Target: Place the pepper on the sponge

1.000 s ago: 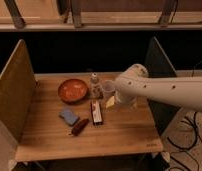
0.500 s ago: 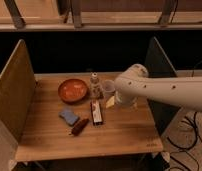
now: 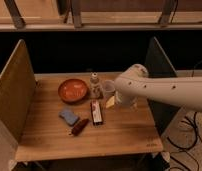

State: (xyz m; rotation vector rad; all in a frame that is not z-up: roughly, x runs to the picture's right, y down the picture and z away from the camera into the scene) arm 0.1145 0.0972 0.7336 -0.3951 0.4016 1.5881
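The slim dark-red pepper (image 3: pixel 79 126) lies on the wooden table (image 3: pixel 49 142), just right of and below the blue-grey sponge (image 3: pixel 69 116), close to it but not on it. My white arm reaches in from the right, its rounded end over the table's right-middle. The gripper (image 3: pixel 112 101) sits at that end, near a small cup, well to the right of the pepper and sponge.
An orange-red bowl (image 3: pixel 73 90) stands at the back centre. A small bottle (image 3: pixel 96 85) and a pale cup (image 3: pixel 108 89) stand beside it. A red-and-black packet (image 3: pixel 96 111) lies right of the pepper. Upright wooden panels (image 3: pixel 14 90) flank the table on both sides.
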